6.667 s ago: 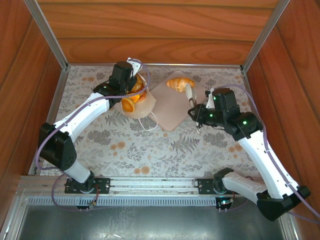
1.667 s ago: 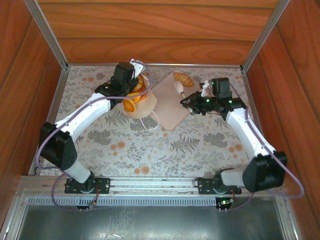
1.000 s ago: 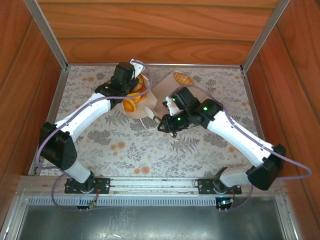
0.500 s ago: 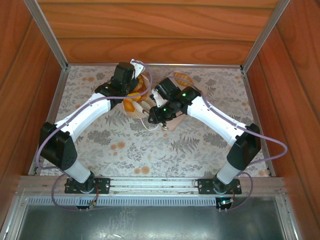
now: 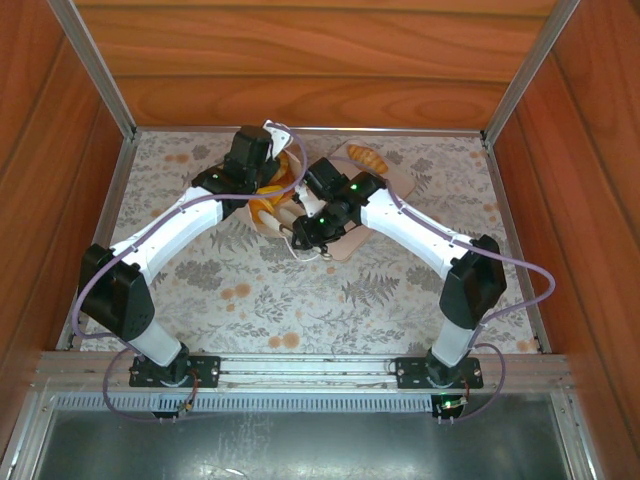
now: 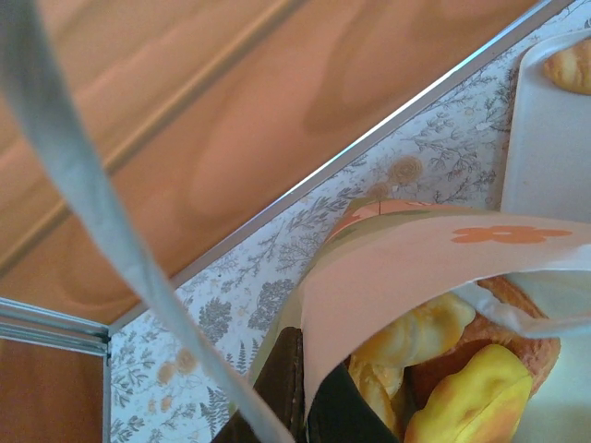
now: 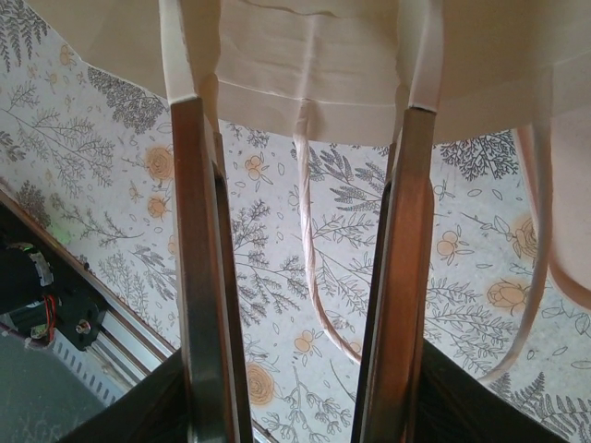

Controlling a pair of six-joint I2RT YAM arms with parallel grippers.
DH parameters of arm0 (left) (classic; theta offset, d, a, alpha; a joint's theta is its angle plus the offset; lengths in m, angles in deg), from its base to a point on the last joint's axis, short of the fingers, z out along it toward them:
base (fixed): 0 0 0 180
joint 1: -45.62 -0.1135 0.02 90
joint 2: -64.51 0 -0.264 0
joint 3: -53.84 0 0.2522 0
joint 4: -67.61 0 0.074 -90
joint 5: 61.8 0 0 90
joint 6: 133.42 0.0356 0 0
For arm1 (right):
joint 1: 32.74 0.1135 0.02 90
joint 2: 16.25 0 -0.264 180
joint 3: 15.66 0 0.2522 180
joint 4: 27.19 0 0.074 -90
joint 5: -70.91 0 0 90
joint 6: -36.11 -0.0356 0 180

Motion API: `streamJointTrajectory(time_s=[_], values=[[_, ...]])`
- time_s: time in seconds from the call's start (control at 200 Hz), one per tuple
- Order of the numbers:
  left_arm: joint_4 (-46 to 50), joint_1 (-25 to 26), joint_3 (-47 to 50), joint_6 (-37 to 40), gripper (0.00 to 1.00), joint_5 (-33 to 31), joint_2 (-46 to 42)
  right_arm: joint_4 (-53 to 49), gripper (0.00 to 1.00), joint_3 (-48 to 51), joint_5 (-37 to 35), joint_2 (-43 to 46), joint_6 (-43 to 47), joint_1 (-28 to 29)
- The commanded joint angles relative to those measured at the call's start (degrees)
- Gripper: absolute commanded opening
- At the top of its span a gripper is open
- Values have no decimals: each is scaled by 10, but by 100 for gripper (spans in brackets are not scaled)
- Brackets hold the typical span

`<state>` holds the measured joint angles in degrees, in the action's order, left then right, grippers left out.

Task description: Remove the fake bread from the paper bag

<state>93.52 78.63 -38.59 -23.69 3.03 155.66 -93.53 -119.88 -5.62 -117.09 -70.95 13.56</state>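
The paper bag [image 5: 270,222] stands at the back of the table with its mouth open. Glossy golden fake bread [image 6: 416,337] lies inside it, also seen from above [image 5: 262,205]. My left gripper [image 6: 319,392] is shut on the bag's rim, one finger either side of the paper wall [image 6: 416,254]. One more fake bread [image 5: 366,157] rests on the pink tray [image 5: 340,248]. My right gripper [image 7: 300,41] is open at the bag's near side [image 7: 305,65], its fingertips [image 7: 180,55] over the paper. A cord handle [image 7: 309,249] hangs loose between its fingers.
Wooden walls with aluminium rails [image 5: 300,128] close in the floral table cover [image 5: 250,290] at the back and both sides. The pink tray lies right beside the bag [image 6: 545,138]. The other side of the cord handle's loop [image 7: 540,277] dangles at the right.
My right arm has swung left from the tray to the bag's near side, and its jaws have spread wider. The left gripper has kept its hold on the rim.
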Motion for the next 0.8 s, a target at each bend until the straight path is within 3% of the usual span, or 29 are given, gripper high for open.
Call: streamJointTrajectory(time_s=[0.0, 0.41, 0.545, 0.66, 0.795], values=[[-5, 6, -6, 5, 0, 3, -9, 13, 51, -25, 28, -17, 21, -6], [-3, 6, -7, 5, 0, 1, -9, 1, 49, -62, 24, -49, 29, -7], [-3, 5, -4, 5, 0, -4, -8, 0, 43, -54, 18, -31, 23, -7], [-3, 6, -6, 4, 0, -8, -5, 1, 32, -35, -4, -5, 16, -6], [-4, 6, -5, 0, 0, -12, -3, 3, 29, -15, -19, 24, 7, -7]])
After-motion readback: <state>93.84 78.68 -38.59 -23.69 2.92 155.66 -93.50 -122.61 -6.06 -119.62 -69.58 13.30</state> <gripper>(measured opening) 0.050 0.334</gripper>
